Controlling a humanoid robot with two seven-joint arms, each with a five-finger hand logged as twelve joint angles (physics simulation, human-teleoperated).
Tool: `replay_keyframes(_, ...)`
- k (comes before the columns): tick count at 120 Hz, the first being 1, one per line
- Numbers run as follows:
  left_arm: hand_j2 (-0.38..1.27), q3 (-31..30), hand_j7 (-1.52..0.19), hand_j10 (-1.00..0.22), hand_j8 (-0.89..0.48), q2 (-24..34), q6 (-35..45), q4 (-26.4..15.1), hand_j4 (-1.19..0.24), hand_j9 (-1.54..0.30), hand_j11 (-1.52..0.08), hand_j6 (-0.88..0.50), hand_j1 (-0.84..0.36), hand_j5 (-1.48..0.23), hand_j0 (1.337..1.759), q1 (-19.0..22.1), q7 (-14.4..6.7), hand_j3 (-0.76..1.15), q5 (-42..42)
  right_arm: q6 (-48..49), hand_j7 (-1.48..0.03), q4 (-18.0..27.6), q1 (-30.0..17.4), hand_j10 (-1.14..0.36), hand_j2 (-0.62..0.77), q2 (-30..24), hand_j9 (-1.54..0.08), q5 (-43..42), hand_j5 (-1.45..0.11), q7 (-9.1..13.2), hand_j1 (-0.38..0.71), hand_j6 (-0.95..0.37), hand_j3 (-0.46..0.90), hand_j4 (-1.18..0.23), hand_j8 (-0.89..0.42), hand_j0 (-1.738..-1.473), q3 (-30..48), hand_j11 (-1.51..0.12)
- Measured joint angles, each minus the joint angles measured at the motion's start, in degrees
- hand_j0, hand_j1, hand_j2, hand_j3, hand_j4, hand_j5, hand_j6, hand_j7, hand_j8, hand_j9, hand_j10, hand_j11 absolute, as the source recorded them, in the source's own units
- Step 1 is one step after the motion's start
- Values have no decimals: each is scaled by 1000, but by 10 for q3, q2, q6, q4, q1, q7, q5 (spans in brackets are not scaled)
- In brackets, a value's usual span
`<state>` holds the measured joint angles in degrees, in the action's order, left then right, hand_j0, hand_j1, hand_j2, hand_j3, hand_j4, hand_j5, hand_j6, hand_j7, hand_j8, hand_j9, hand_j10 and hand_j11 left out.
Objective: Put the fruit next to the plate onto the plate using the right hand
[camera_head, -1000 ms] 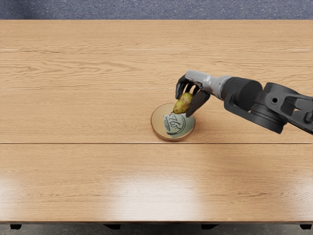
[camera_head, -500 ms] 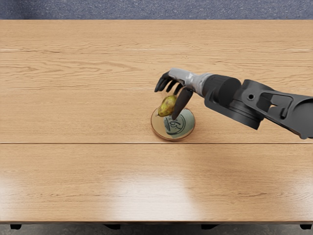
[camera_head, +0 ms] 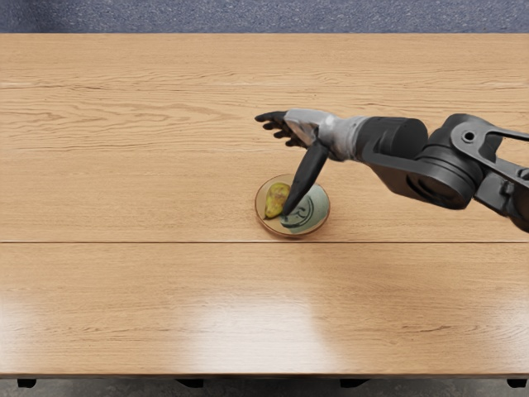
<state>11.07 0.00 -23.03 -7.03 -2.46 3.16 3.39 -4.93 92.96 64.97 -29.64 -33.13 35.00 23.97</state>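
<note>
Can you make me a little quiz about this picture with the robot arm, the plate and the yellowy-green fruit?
1. True or false: the fruit is lying on the plate.
2. Pick one. The right hand is: A) squeezing the fruit, B) open with its fingers spread and holding nothing, C) curled into a fist.
3. Fill in the gap: in the picture, the fruit sits on the plate's ____ side.

Key: 1 true; 2 B; 3 left.
</note>
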Motion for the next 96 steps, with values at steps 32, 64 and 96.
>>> replay_keyframes(32,2,0,-17,-13,-13,0,0,0,-13,-17,-17,-13,334,-17,1658,0,0,0,0,163,-15,44,0,-9,6,-83,-16,275,-17,0,-341,-8,0,-12,-6,-1658,78,-16)
replay_keyframes(64,2,0,-17,-13,-13,0,0,0,-13,-17,-17,-13,334,-17,1658,1,0,0,0,368,-4,34,-24,-2,2,-232,-4,447,-4,0,-347,-2,0,-3,-2,-1658,97,-4)
replay_keyframes(96,3,0,-17,-13,-13,0,0,0,-13,-17,-17,-13,334,-17,1658,1,0,0,0,397,-1,-7,-71,0,0,-336,-1,535,-1,0,-349,1,0,0,0,-1658,96,-1)
